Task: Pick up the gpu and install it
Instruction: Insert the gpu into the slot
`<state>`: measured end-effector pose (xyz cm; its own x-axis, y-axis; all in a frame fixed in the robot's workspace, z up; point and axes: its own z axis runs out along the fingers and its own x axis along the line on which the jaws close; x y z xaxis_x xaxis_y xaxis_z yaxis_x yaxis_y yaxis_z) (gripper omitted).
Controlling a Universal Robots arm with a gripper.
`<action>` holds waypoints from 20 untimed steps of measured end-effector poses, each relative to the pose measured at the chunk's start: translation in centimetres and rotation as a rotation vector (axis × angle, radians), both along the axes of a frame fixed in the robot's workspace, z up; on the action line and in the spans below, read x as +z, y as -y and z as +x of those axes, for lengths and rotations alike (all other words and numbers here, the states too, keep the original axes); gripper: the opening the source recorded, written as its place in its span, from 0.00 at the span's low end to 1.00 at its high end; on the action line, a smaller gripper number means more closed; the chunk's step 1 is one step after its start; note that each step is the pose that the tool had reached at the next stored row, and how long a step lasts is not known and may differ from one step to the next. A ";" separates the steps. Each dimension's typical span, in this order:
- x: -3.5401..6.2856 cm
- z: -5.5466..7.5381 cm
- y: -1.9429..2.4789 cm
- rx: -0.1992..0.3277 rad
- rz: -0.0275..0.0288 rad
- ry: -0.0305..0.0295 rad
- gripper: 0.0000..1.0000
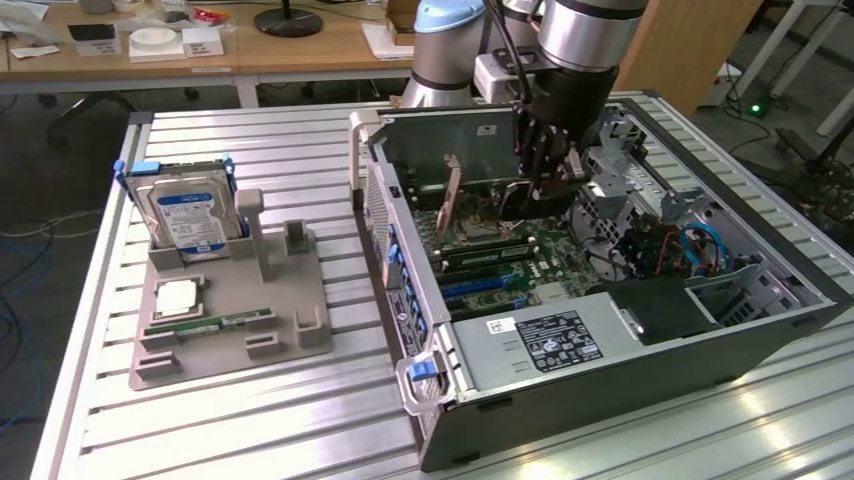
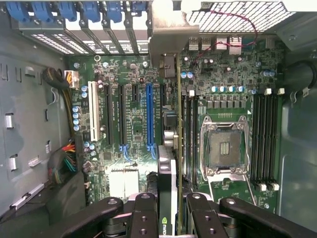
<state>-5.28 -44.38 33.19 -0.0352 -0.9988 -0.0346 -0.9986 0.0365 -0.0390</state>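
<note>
Your claw (image 2: 171, 201) is closed narrow on the graphics card (image 2: 167, 183), with a black finger (image 2: 143, 215) on either side, so the card stands on edge between them. You hold it inside the open computer case (image 1: 641, 370), over the green main board (image 2: 131, 104). The card runs just beside the long blue slot (image 2: 149, 119), on the side towards the bare processor socket (image 2: 225, 148); you cannot tell whether it touches the board. Its silver end plate (image 2: 166, 29) points towards the row of blue latches (image 2: 89, 10) at the case wall. Farther off, at the exterior view's left, a grey tray (image 1: 220, 350) sits on the slatted table (image 1: 267, 430). It carries an upright hard drive (image 1: 187, 210) and a thin memory stick (image 1: 214, 322) lying flat. A wooden desk (image 1: 307, 50) stands behind.
</note>
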 end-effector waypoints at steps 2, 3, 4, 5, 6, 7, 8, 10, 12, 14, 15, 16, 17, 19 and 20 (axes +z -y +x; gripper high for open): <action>-0.36 0.0 0.00 0.000 0.0001 0.0000 0.27; -0.52 0.0 0.00 0.000 -0.0001 0.0000 0.27; -0.68 0.0 0.00 0.000 -0.0001 -0.0001 0.27; -0.83 0.0 0.00 0.000 0.0000 0.0000 0.27; -0.96 0.0 0.00 0.000 0.0001 0.0000 0.27; -1.05 -0.1 -0.01 0.000 0.0000 -0.0001 0.27; -1.12 -0.3 0.00 0.000 0.0000 0.0000 0.27; -1.30 -0.3 0.00 0.000 0.0001 0.0000 0.27; -1.38 -0.3 0.14 0.000 -0.0002 -0.0002 0.27; -1.46 -0.3 0.39 0.000 0.0001 0.0000 0.27; -1.50 -0.3 0.45 0.000 0.0001 0.0000 0.27; -1.56 -0.3 0.48 0.000 0.0002 0.0000 0.27; -1.63 -0.3 0.48 0.000 0.0001 0.0000 0.27; -1.81 -0.3 0.48 0.000 0.0000 0.0000 0.27; -1.86 -0.3 0.48 0.000 0.0000 0.0000 0.27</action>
